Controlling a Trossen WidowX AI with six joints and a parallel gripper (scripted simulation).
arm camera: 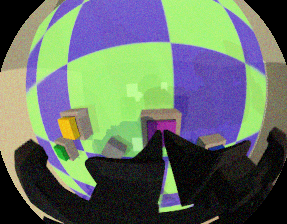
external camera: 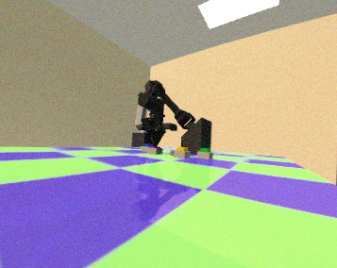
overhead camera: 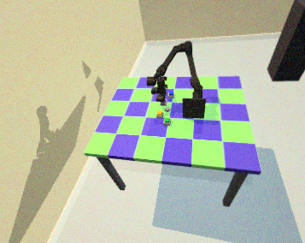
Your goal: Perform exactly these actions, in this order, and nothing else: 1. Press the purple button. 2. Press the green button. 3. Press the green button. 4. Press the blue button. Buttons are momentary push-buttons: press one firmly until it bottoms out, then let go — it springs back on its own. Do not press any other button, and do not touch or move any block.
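Observation:
My gripper (overhead camera: 161, 99) (external camera: 155, 145) (arm camera: 161, 133) is shut and empty, pointing down with its fingertips just over the purple button (overhead camera: 163, 103) (arm camera: 169, 125). In the wrist view the tips overlap the near edge of its cap; whether they touch it I cannot tell. The blue button (overhead camera: 171, 93) (arm camera: 216, 147) sits right of the fingers in the wrist view, partly hidden by one of them. The green button (overhead camera: 167, 121) (external camera: 205, 150) (arm camera: 61, 152) is at the left in the wrist view.
A yellow button (overhead camera: 160, 114) (external camera: 182, 149) (arm camera: 68, 128) stands between the purple and green ones. A small grey block (overhead camera: 167, 109) (arm camera: 115, 146) lies close to the purple button. The arm's black base (overhead camera: 194, 108) stands on the checkered table (overhead camera: 177, 150).

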